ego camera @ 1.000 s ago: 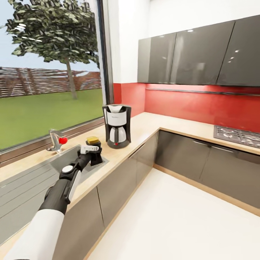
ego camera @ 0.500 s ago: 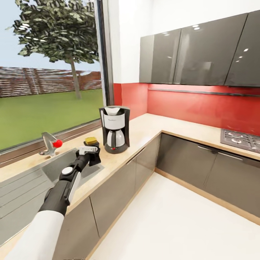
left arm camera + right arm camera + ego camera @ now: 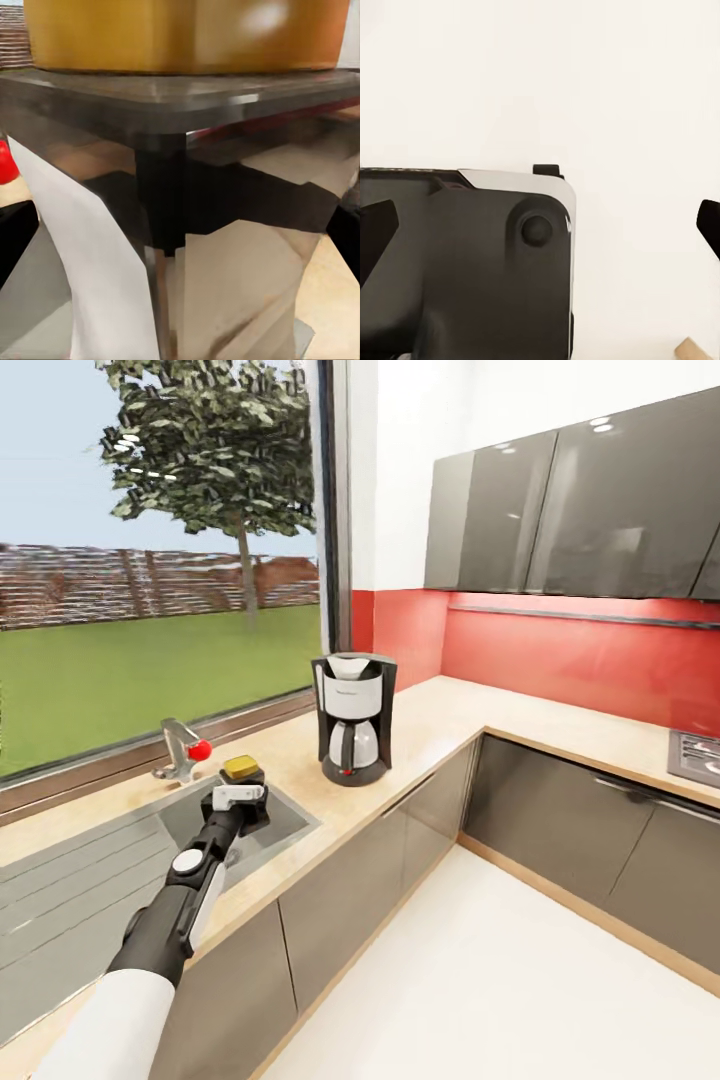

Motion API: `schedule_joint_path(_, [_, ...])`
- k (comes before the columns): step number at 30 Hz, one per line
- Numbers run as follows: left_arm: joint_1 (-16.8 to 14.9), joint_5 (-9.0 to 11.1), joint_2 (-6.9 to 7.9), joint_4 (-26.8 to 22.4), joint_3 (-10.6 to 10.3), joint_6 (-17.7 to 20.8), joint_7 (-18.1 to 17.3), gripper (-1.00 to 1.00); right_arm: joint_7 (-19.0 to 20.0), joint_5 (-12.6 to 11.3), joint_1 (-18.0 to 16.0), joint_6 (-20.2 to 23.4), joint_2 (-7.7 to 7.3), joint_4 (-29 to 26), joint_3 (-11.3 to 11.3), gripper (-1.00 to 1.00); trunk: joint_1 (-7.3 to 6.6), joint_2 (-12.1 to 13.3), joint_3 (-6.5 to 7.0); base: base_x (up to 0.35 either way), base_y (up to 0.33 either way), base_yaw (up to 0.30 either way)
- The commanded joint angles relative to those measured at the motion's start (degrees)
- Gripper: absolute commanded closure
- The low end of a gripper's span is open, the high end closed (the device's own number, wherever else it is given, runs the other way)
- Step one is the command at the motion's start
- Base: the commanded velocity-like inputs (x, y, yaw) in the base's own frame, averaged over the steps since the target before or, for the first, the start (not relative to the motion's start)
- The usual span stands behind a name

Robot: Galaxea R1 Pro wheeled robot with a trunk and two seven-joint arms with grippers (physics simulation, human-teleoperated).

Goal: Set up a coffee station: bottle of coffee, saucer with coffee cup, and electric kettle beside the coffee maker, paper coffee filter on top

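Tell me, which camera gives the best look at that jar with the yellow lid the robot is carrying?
The head view: the bottle of coffee shows in the left gripper, over the sink. The left wrist view is so close that its lid and glass spill past the frame.

Steel sink set in the light wood countertop at left, with a red-knobbed tap at its far edge. Red backsplash below dark wall cabinets; hob at far right; window onto lawn and tree.
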Motion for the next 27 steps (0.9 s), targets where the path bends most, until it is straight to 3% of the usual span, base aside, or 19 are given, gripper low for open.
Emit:
schedule_joint_path(1, [0.03, -0.34, -0.07, 0.03, 0.21, 0.01, -0.23, 1.0, -0.08, -0.48, -0.03, -0.13, -0.03, -0.08, 0.49, -1.0, 0.06, -0.13, -0.13, 0.277, 0.0, 0.034])
schedule_joint_path(8, [0.27, -0.42, -0.07, 0.17, 0.21, -0.06, 2.46, 1.0, -0.08, -0.26, -0.03, -0.16, -0.03, -0.06, 0.62, -1.0, 0.06, -0.13, -0.13, 0.325, 0.0, 0.006])
schedule_joint_path(19, [0.5, -0.32, 0.01, 0.43, 0.27, -0.15, 2.89, 1.0, -0.06, -0.33, -0.03, -0.16, -0.03, -0.06, 0.59, -1.0, 0.06, -0.13, -0.13, 0.296, -0.119, 0.002])
schedule_joint_path(27, [0.71, -0.2, 0.01, 0.52, 0.27, -0.33, 2.89, 1.0, -0.07, -0.33, -0.03, -0.16, -0.03, -0.06, 0.59, -1.0, 0.06, -0.13, -0.13, 0.21, -0.204, 0.198])
